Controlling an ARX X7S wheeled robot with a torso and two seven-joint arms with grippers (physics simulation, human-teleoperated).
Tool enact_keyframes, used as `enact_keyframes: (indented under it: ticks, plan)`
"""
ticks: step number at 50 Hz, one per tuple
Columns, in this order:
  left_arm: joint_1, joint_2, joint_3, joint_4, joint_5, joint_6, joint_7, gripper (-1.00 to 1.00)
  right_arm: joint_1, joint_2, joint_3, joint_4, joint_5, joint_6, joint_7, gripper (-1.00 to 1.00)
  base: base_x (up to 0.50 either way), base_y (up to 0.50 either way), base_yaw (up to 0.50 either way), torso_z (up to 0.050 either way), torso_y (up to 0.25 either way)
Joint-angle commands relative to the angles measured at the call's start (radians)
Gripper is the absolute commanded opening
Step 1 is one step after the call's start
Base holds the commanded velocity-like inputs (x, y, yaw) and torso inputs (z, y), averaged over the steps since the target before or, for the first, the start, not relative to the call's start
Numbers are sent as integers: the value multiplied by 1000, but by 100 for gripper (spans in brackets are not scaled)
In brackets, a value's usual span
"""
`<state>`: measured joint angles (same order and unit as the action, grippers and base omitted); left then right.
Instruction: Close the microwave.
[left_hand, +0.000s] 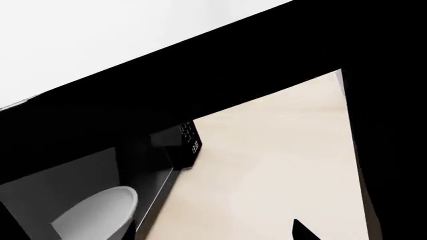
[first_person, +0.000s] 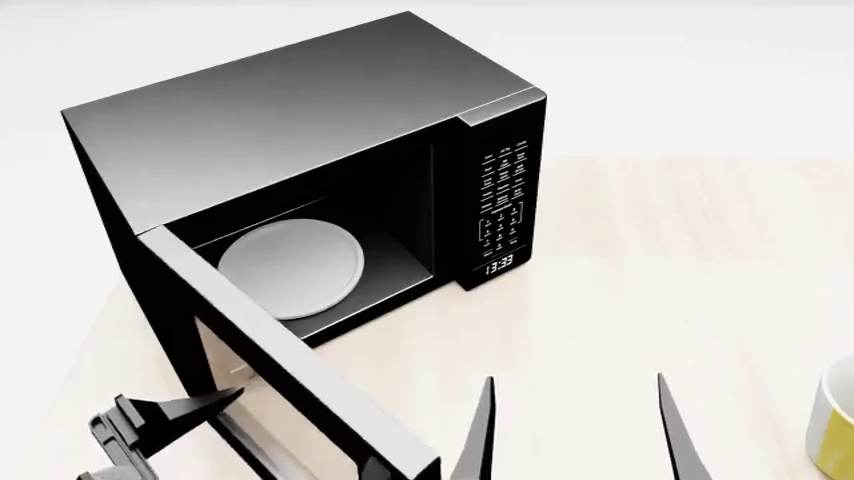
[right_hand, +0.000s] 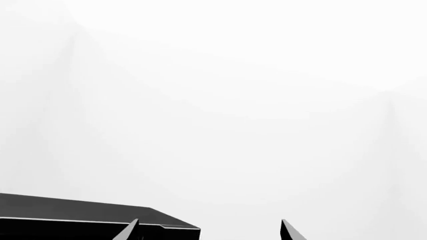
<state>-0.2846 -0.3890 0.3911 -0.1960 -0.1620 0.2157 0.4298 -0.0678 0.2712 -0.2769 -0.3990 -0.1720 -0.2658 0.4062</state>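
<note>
The black microwave (first_person: 307, 130) stands on the pale table with its door (first_person: 280, 370) swung wide open toward me. Inside lies the white turntable plate (first_person: 287, 265); the keypad (first_person: 501, 205) and clock (first_person: 499, 265) face front. My left gripper (left_hand: 217, 236) is open, just on the outer side of the door near its free edge; its fingers (first_person: 174, 412) show at the lower left. The left wrist view shows the plate (left_hand: 93, 215) and keypad (left_hand: 189, 137) past the door's dark frame (left_hand: 200, 75). My right gripper (first_person: 577, 440) hangs open and empty, right of the door.
A yellow-and-white mug (first_person: 834, 425) stands at the right edge of the table (first_person: 641, 280). The right wrist view shows the microwave's top (right_hand: 80, 212) against a white background, with the right gripper (right_hand: 208, 231) below it.
</note>
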Motion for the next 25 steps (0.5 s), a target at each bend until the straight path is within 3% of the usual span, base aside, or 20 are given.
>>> enact_keyframes:
  ticks: [1, 25]
  plan:
    - [-29, 35, -2, -53, 9, 23, -28, 100, 1, 4, -4, 0, 1, 2, 5, 100, 0, 0, 0, 0, 0]
    - [-97, 94, 15, -181, 40, 79, -56, 100, 2, 14, -10, 0, 7, 3, 15, 100, 0, 0, 0, 0, 0]
